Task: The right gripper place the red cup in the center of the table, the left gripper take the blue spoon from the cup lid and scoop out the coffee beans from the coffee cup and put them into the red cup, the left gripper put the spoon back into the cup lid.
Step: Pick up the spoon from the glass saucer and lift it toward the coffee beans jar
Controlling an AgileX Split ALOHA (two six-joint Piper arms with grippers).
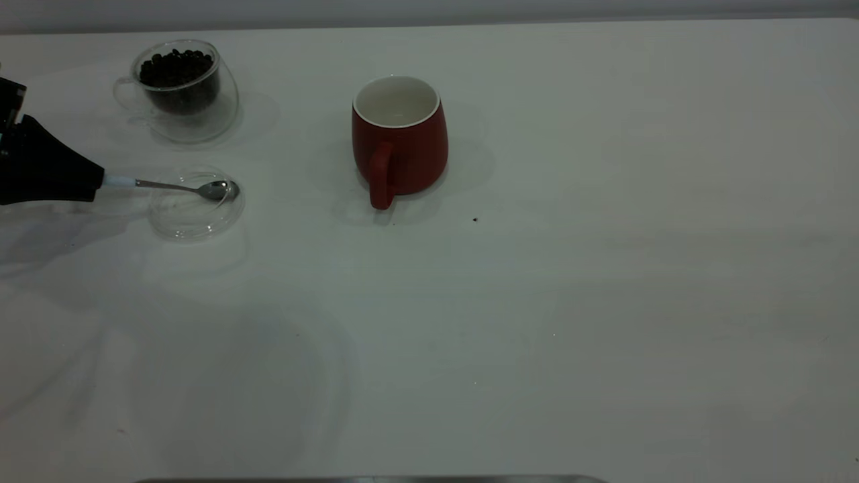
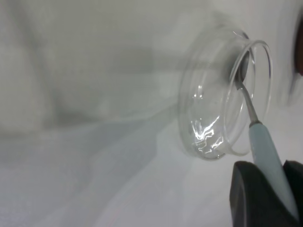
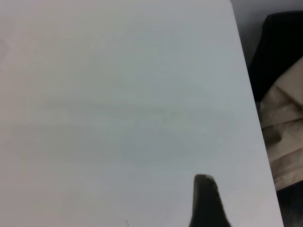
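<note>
The red cup (image 1: pixel 402 144) stands upright and empty near the table's middle, its handle toward the front. The coffee cup (image 1: pixel 181 90) with the coffee beans (image 1: pixel 176 67) stands at the far left. In front of it lies the cup lid (image 1: pixel 194 204), also in the left wrist view (image 2: pixel 208 118). My left gripper (image 1: pixel 94 181) is closing on the pale handle of the blue spoon (image 1: pixel 201 188); the spoon's bowl lies in the lid. In the left wrist view the spoon (image 2: pixel 262 142) runs from between the fingers (image 2: pixel 251 194) into the lid. Only one black finger (image 3: pixel 204 203) of my right gripper shows, over bare table.
A tiny dark speck (image 1: pixel 475 219) lies right of the red cup. The white table (image 1: pixel 537 302) stretches bare to the right and front. In the right wrist view the table edge (image 3: pixel 246 85) has dark and beige things (image 3: pixel 284 118) beyond it.
</note>
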